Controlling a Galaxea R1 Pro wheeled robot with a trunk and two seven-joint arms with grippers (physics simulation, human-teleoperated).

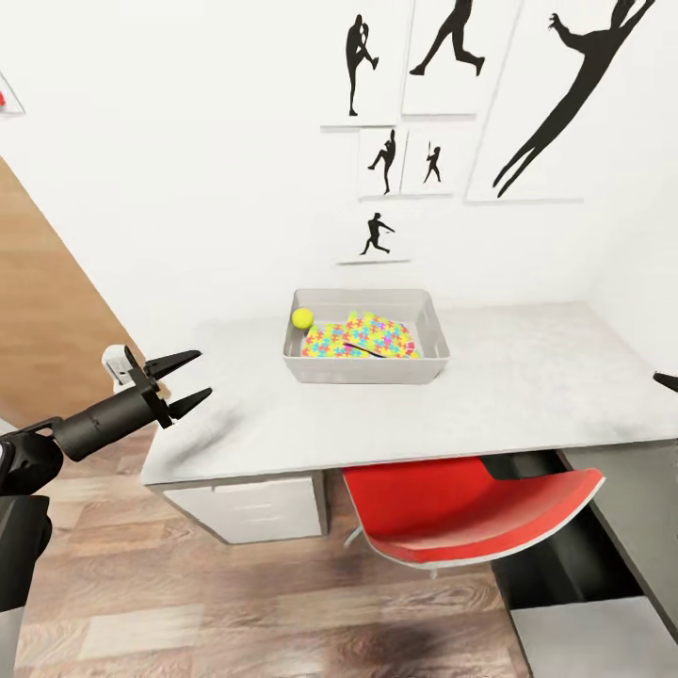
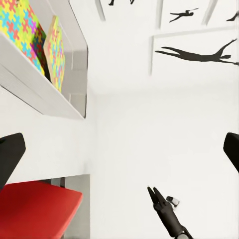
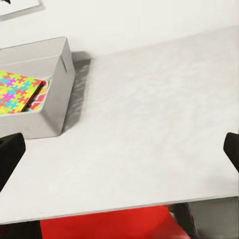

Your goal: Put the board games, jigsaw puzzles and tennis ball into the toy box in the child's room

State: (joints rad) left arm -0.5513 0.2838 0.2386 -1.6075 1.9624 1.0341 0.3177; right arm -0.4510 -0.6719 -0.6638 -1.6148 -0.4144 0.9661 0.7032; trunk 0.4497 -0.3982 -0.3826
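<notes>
The light grey toy box [image 1: 428, 325] stands on the table [image 1: 537, 386], back centre. Inside lie the yellow-green tennis ball [image 1: 302, 318] and the multicoloured jigsaw puzzles [image 1: 363, 337], overlapping and partly tilted. In the right wrist view a red-ended flat thing [image 3: 40, 99] shows under a puzzle [image 3: 17, 89]; I cannot tell whether it is a board game. My left gripper [image 1: 191, 379] is open and empty off the table's left corner, pointing at the box [image 2: 47, 97]. My right gripper [image 3: 119, 149] is open and empty over bare tabletop to the right of the box [image 3: 55, 74].
A red chair [image 1: 471, 513] is tucked under the table's front edge. A white drawer unit [image 1: 254, 508] sits under the left end, a dark cabinet [image 1: 603, 584] at lower right. A wood panel [image 1: 38, 311] stands to the left. Black athlete prints [image 1: 377, 235] hang on the wall.
</notes>
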